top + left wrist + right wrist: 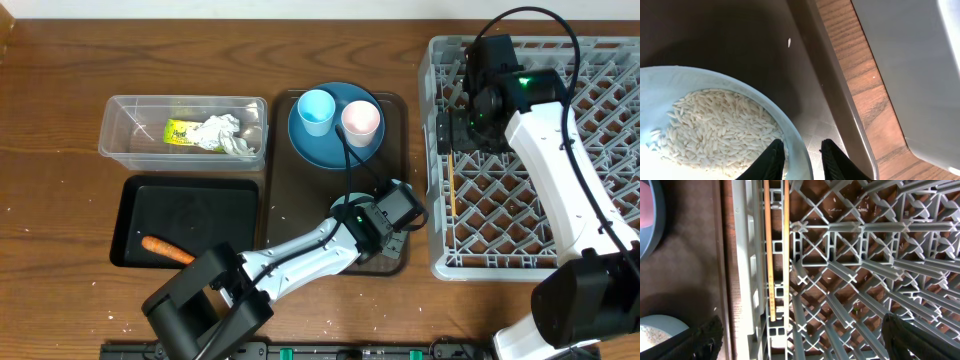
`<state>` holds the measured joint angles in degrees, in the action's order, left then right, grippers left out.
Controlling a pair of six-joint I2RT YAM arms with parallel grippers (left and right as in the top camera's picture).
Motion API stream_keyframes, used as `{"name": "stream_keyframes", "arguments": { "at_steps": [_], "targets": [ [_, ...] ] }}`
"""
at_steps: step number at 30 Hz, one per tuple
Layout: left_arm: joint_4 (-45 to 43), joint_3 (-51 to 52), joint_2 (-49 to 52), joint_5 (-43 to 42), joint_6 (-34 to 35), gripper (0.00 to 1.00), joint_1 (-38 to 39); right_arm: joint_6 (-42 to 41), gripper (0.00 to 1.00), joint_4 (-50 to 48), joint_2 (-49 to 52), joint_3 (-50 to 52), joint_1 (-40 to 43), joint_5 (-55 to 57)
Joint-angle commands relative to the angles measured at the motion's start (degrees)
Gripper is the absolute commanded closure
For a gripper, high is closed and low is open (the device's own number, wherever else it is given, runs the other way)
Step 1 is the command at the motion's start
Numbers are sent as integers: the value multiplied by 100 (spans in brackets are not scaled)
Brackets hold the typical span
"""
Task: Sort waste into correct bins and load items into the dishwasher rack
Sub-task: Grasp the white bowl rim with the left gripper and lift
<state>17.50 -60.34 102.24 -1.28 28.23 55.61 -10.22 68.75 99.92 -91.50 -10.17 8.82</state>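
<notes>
My left gripper (802, 160) is closing astride the rim of the white bowl (799, 145). One finger rests inside on the rice (715, 125); the other is outside, a small gap from the rim. From overhead the left gripper (398, 212) hides the bowl. Wide open, my right gripper (805, 340) hangs empty over the left edge of the dishwasher rack (850, 255), where the chopsticks (771, 255) lie. A light blue cup (316, 110) and a pink cup (361, 121) stand on the blue plate (310, 145).
The brown serving tray (280, 190) carries the plate and the bowl. A clear tub (120, 125) holds tissue (225, 133) and a wrapper (181, 131). A carrot piece (167, 250) lies in the black tray (200, 215). One stray rice grain (789, 43) sits on the brown tray.
</notes>
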Motion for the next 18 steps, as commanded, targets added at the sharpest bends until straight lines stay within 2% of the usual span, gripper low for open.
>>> {"name": "stream_keyframes", "arguments": {
  "at_steps": [1,8,13,18],
  "targets": [
    [-4,57,96,94,-81,72,13,-44,1,4,-22,-26,35,13],
    [-2,57,96,94,-81,73,13,-44,1,4,-22,-26,35,15],
    [61,57,96,92,-79,80,15,-44,1,4,-22,-26,35,15],
    [179,57,96,92,-79,81,13,-44,1,4,-22,-26,35,13]
  ]
}}
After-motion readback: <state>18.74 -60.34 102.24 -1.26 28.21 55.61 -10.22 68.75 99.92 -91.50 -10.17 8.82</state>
